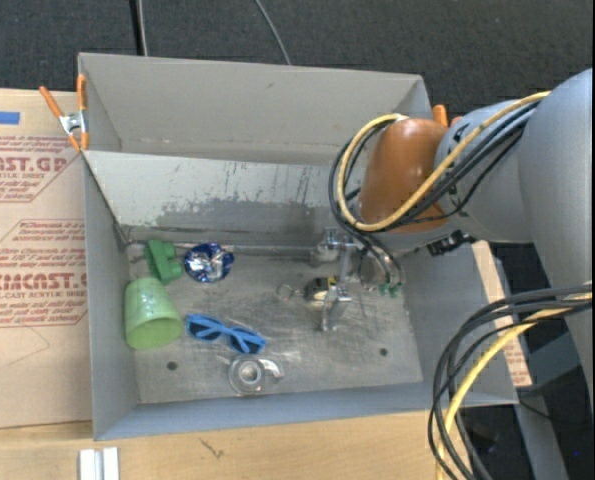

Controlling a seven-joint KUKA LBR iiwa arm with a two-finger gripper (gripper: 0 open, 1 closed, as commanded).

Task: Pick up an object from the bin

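Note:
My gripper (349, 298) hangs low over the right half of the bin floor, open, with a small yellow and black thing between its fingers. The nearest other loose thing is a pair of blue sunglasses (226, 334), lying flat to its left near the bin's middle. A small clear round thing (251, 373) lies just in front of the sunglasses, close to the front wall. A crumpled blue and silver wrapper (208, 262) lies further left, towards the back wall.
A light green cup (151, 314) lies on its side against the left wall, with a darker green block (163, 260) behind it. The arm with its orange cover and cables overhangs the bin's right side.

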